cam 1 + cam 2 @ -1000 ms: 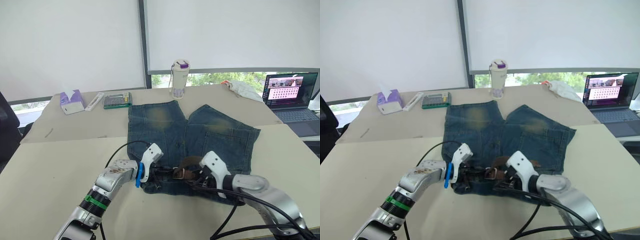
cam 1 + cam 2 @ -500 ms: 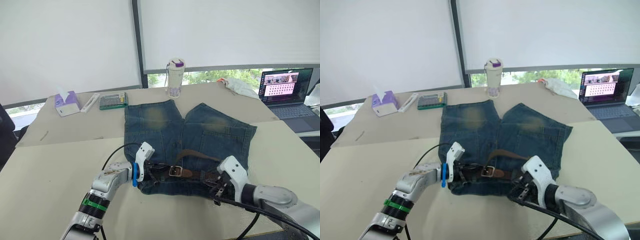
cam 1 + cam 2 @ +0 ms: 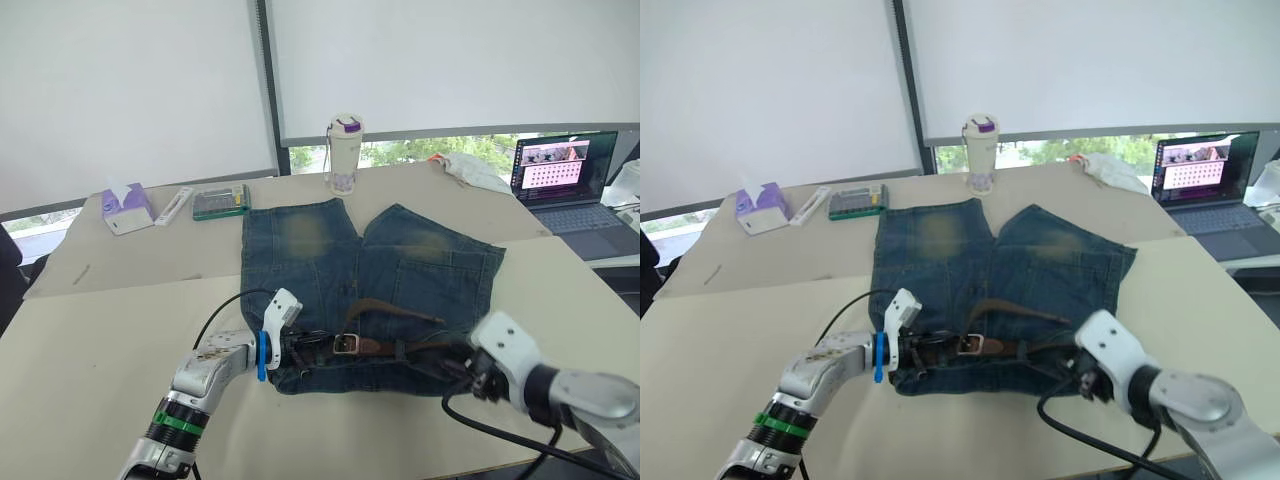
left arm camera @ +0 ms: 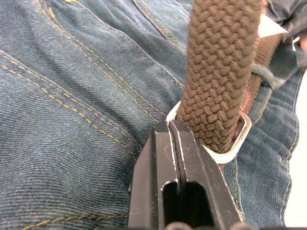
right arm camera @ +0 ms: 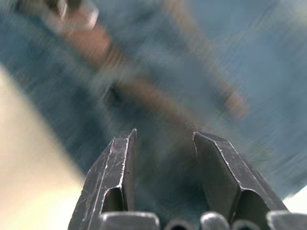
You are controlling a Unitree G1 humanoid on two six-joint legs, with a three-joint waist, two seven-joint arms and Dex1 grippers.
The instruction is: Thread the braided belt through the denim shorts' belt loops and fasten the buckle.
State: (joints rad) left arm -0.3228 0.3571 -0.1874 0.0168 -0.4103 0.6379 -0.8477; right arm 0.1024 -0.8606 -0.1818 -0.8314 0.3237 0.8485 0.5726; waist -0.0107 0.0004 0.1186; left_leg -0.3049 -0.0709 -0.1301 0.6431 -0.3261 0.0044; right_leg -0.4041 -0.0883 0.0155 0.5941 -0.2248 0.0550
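Most of the threading looked finished from the left eye view: the long dark brown braided belt [image 3: 385, 346] lay along the waistband of the faded blue denim shorts [image 3: 370, 270], which were spread flat on the beige table [image 3: 100, 330] with the waistband toward me, and its small silvery rectangular buckle [image 3: 346, 344] sat near the middle of the waistband with the strap's free tail [image 3: 395, 308] arching loose above it. I could not pick out the individual denim belt loops at that range, so I could not say whether every one was filled. My left gripper [image 3: 293, 347] rested at the waistband's left end, while my right gripper [image 3: 462, 368] hovered just off the right end, apart from the cloth. The right eye view showed the same arrangement, with the buckle [image 3: 968, 344] seemingly engaged on the strap. Through the left wrist view, the black fingers [image 4: 175, 182] were pressed tightly together, tips against the metal buckle frame [image 4: 230, 148], through which the braided strap [image 4: 218, 72] passed. Through the right wrist view, the fingers [image 5: 117, 167] stood partly open and empty over blurred denim. I judged the remaining work to be confirming the fastening and tucking the tail.
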